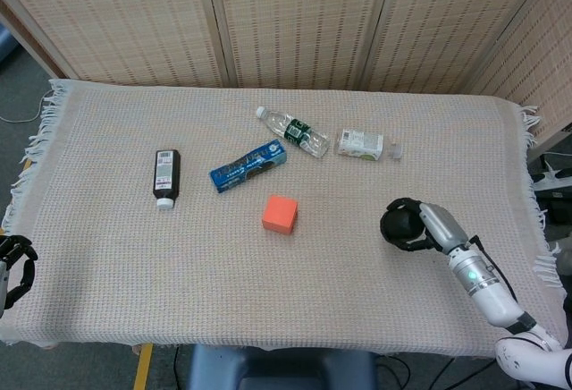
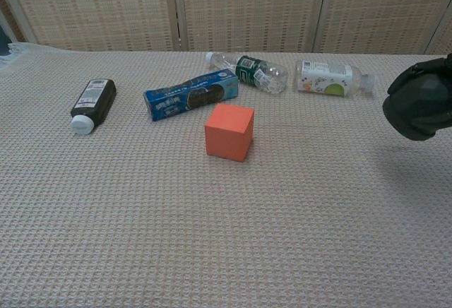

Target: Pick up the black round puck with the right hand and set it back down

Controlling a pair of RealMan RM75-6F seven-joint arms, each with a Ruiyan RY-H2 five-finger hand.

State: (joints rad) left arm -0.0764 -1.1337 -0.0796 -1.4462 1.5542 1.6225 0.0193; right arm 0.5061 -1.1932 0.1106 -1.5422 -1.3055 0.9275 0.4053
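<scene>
My right hand point(image 1: 432, 225) grips the black round puck point(image 1: 399, 225) at the right side of the table. In the chest view the puck point(image 2: 417, 107) hangs clear of the cloth, with a faint shadow beneath it. Dark fingers point(image 2: 439, 75) wrap its top and right side, and most of the hand is cut off by the frame edge. My left hand point(image 1: 14, 267) sits off the table's front left corner, only partly in view, so how its fingers lie is unclear.
An orange cube point(image 1: 280, 214) stands mid-table. Behind it lie a blue cookie pack point(image 1: 248, 165), a clear water bottle point(image 1: 293, 131) and a small white bottle point(image 1: 365, 145). A dark bottle point(image 1: 166, 176) lies at the left. A woven cloth point(image 1: 107, 256) covers the table.
</scene>
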